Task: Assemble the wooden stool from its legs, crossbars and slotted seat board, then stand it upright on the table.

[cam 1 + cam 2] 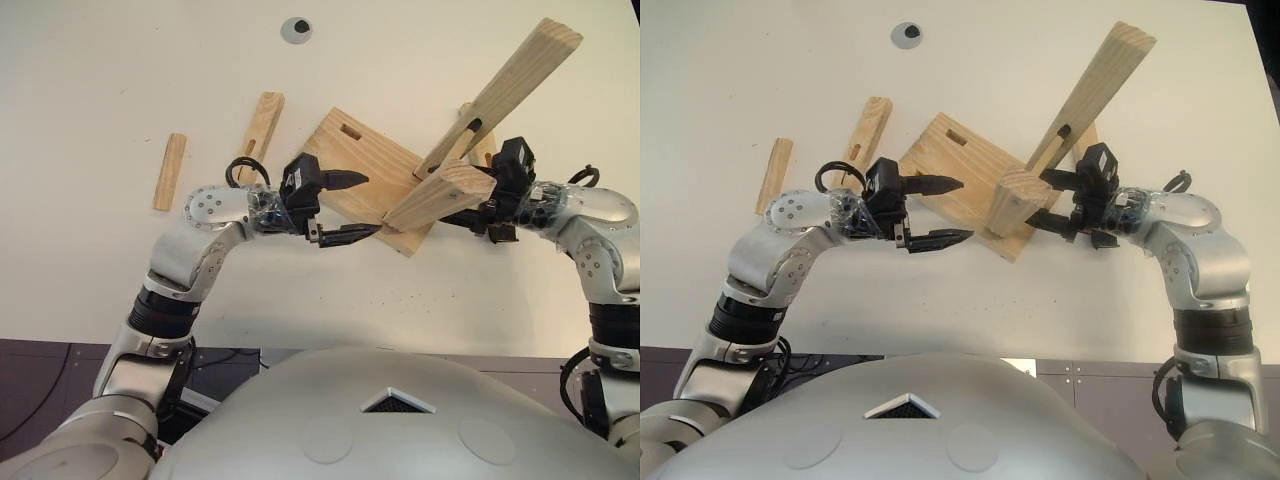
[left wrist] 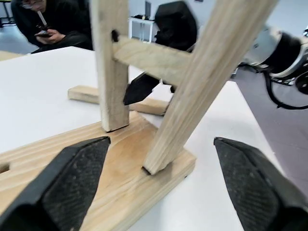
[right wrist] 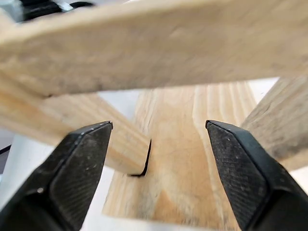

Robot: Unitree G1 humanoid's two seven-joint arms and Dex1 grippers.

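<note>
The slotted seat board (image 1: 360,160) lies flat on the white table. Two wooden legs stand in it, a long one (image 1: 512,82) leaning away and a nearer one (image 1: 440,194). A crossbar (image 2: 154,58) joins them. My left gripper (image 1: 350,208) is open at the board's near left edge, its fingers (image 2: 72,178) stopping short of the legs, to their left. My right gripper (image 1: 470,216) is open on the other side of the legs, just under the crossbar (image 3: 144,43), facing the board (image 3: 192,159).
A loose slotted leg (image 1: 262,122) and a short bar (image 1: 170,170) lie on the table left of the board. Another wooden piece (image 2: 86,92) lies behind the legs. A grey disc (image 1: 296,30) sits at the back. The table's front edge (image 1: 330,343) runs close below both arms.
</note>
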